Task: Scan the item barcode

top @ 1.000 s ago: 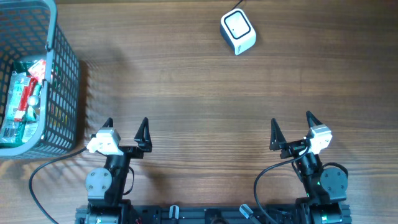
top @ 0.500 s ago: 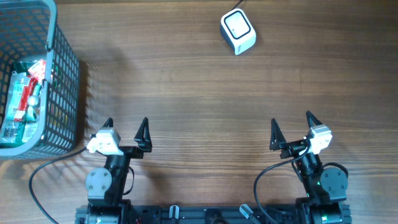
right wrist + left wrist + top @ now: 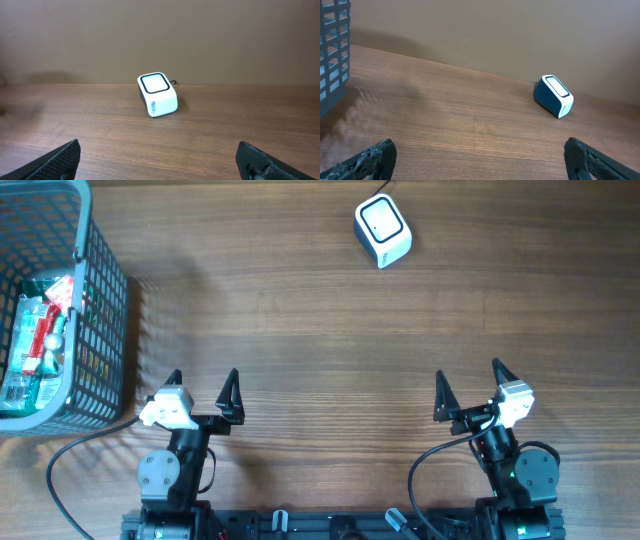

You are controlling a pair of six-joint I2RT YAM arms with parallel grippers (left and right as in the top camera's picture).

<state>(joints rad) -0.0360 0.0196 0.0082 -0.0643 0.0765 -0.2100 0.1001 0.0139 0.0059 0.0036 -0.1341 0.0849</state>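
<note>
A wood-grain table meets a plain tan wall. The white scanner sits near its far edge. Packaged items lie in the grey basket at far left. The left gripper and right gripper stand spread wide, holding nothing.

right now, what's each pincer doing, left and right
left pincer: open, holding nothing
right pincer: open, holding nothing

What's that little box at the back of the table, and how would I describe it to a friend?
Look at the wooden table, along its far edge, well right of the grey basket. The scanner sits there alone on bare wood. It is a small white block with a dark-framed window on top.
</note>
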